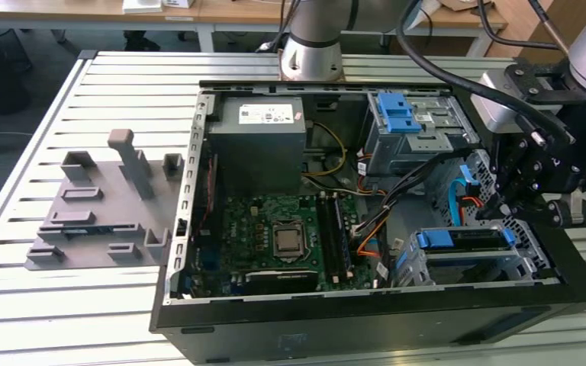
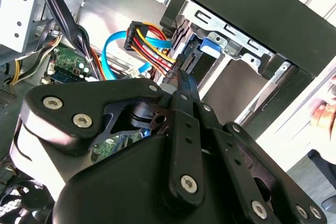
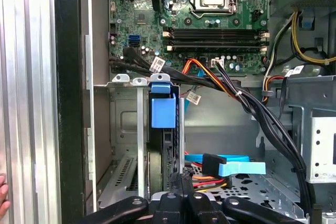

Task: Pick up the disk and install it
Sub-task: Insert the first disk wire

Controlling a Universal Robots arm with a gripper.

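Note:
The disk (image 1: 468, 241) sits on edge in the lower drive cage (image 1: 522, 263) at the case's front right, its blue carrier bracket tab (image 3: 163, 109) toward the motherboard. In the first wrist view the disk (image 3: 169, 150) shows as a thin dark edge inside the slot. My gripper (image 1: 502, 206) hangs over that cage. Its fingers (image 2: 186, 124) are shut together, with nothing seen between them. The gripper (image 2: 182, 74) has its tips at the disk's cable end (image 2: 190, 61). I cannot tell whether they touch it. The gripper (image 3: 182, 178) lines up with the disk's edge.
Blue data and coloured power cables (image 3: 231, 167) lie beside the slot. The case also holds the motherboard (image 1: 283, 236), a grey power supply (image 1: 262, 145) and an upper cage with a blue latch (image 1: 405, 114). A grey fixture plate (image 1: 100, 221) lies left. A person's hand (image 2: 323, 114) is outside the case.

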